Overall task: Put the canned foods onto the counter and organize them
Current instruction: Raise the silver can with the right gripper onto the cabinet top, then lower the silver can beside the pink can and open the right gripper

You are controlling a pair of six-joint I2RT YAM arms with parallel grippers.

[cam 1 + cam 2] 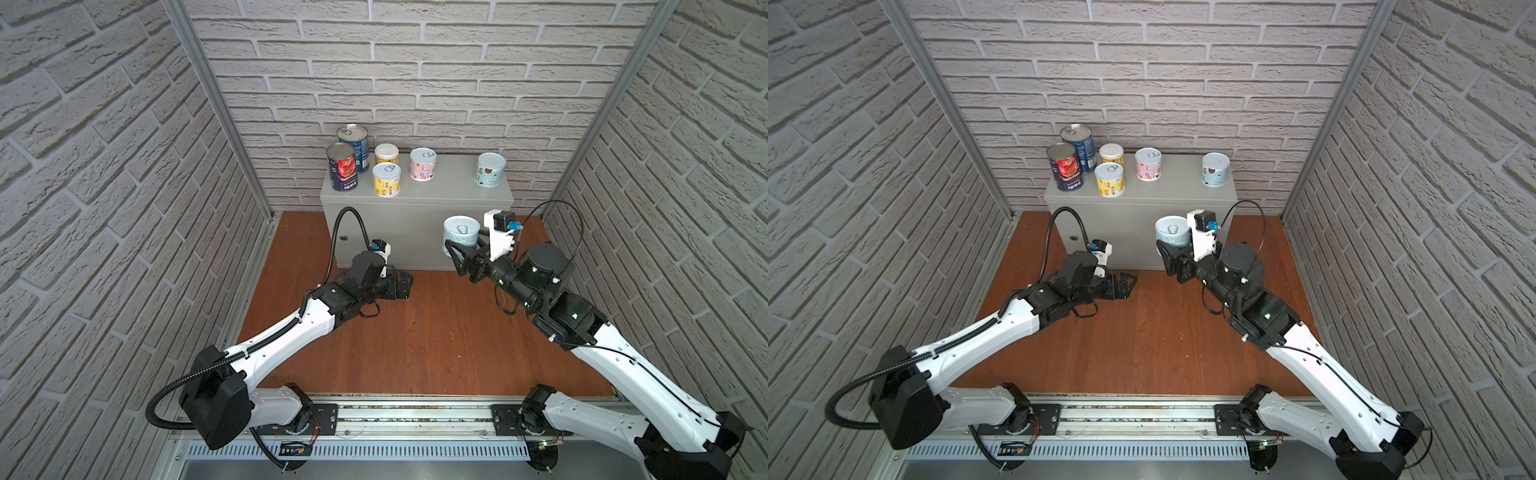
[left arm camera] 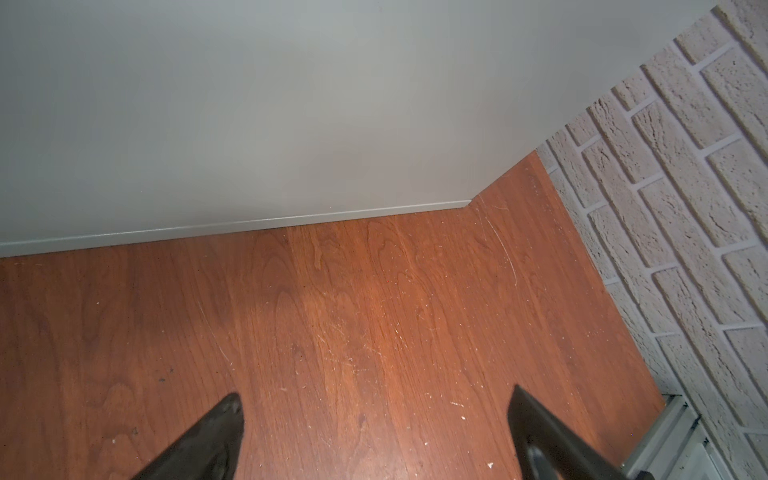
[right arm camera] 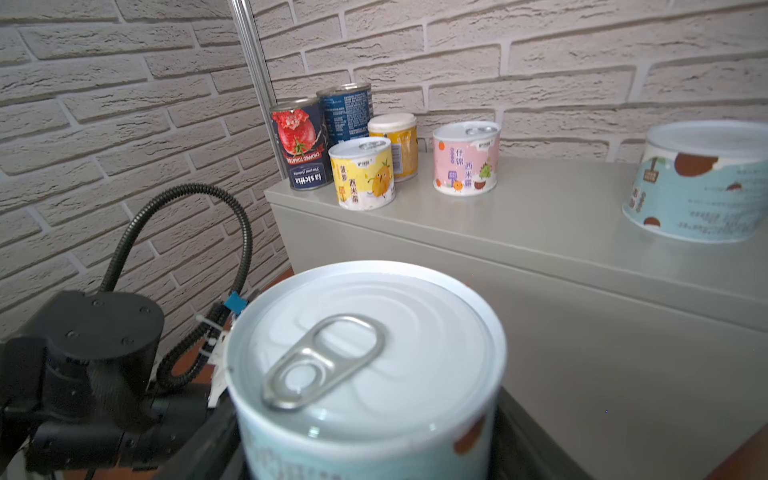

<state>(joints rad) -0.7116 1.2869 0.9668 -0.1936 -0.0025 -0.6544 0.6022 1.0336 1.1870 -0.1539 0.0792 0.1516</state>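
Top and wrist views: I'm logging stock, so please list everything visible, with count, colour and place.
tall cans: two, blue label behind tomato label, counter's left end
yellow cans: two, beside the tall ones
pink can: one, counter middle
pale blue cans: two, one on the counter's right, one held in front of the counter
counter: one, light grey
floor: reddish-brown wood
walls: pale brick
left gripper: open, empty, low over floor
right gripper: shut on a pale blue can

The right gripper holds a pale blue can upright before the counter.
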